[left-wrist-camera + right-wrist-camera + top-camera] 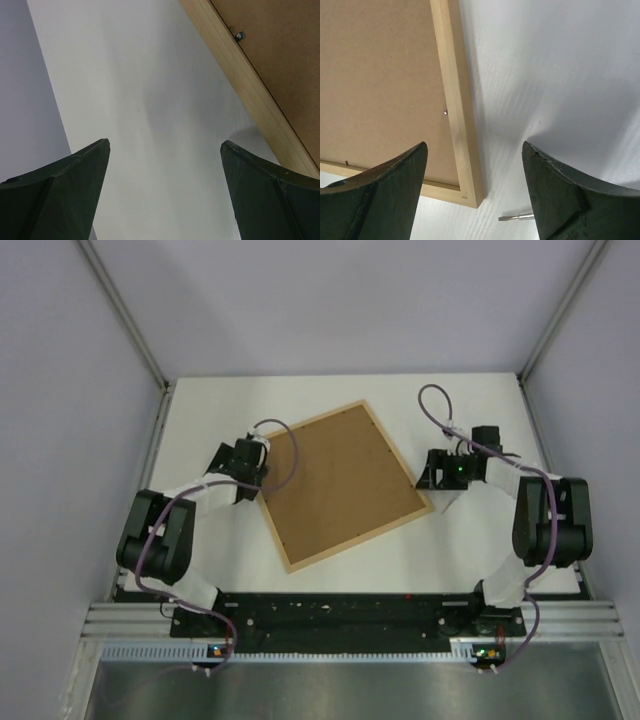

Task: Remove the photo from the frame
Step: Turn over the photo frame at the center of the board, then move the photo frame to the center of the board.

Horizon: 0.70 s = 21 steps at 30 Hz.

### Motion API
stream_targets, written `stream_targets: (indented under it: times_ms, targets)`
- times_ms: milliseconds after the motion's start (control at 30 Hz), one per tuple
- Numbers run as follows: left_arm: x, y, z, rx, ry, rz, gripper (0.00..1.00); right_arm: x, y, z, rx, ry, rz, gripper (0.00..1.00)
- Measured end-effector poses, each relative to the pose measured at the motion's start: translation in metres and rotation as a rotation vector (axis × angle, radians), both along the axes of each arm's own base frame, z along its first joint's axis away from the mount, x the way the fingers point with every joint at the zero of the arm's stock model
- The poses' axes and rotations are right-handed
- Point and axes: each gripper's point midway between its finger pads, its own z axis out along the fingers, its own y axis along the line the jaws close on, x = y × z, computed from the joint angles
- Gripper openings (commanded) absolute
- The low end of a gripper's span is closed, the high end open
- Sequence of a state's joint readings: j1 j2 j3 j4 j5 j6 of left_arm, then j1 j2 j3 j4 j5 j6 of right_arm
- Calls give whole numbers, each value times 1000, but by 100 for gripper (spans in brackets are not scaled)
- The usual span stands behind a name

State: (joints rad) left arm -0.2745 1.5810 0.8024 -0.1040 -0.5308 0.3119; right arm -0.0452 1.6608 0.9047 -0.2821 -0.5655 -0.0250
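Frame (457, 100) was found back-up on the bench (420, 560), flanked by the spread left end effector (165, 145) and spread right end effector (475, 145).

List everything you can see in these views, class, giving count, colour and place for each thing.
frame: one, light wood, lying back-up and skewed in the middle of the table
board: one, brown, filling the frame's back
clips: several seen, small metal, around the board's edge
tool: one, thin metal with a flat tip, perhaps a screwdriver, on the table beside the frame's near right corner
photo: not in view
table: one, white, under everything
left gripper: one, dark, open, beside the frame's left edge
right gripper: one, dark, open, over the frame's right corner
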Motion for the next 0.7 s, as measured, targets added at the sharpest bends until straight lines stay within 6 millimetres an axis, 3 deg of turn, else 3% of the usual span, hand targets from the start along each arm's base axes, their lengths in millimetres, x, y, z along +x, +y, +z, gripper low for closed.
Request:
stream_targets:
  times_ms: [333, 567, 700]
  targets:
    - [33, -6, -3, 17, 0, 25, 99, -24, 42, -3, -40, 18, 192, 77]
    - [54, -9, 1, 9, -3, 39, 99, -44, 44, -3, -58, 55, 252, 77]
    - [63, -15, 2, -10, 1, 31, 99, -66, 44, -2, -92, 72, 306, 77]
